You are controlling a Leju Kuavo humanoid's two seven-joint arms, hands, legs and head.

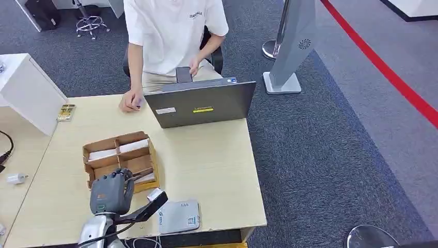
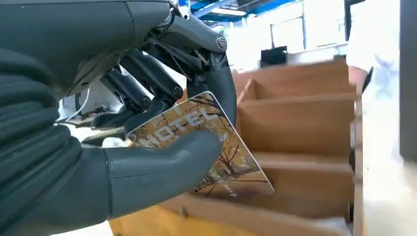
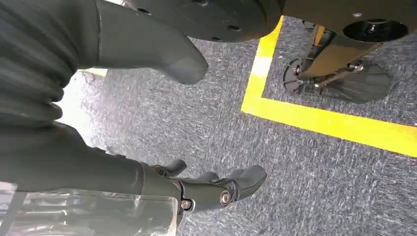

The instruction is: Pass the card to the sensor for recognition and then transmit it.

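Left hand [image 2: 147,147] pinches hotel card [image 2: 206,147] over the divided cardboard box [image 1: 121,160].

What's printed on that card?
Autumn trees in yellow-brown and the word HOTEL on the card; left wrist view.

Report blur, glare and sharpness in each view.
Head view: evenly lit and sharp, left hand over the box. Left wrist view: card sharp, box soft, windows behind washed out. Right wrist view: right hand and carpet clear, a blown-out bright patch beside the wrist cover.
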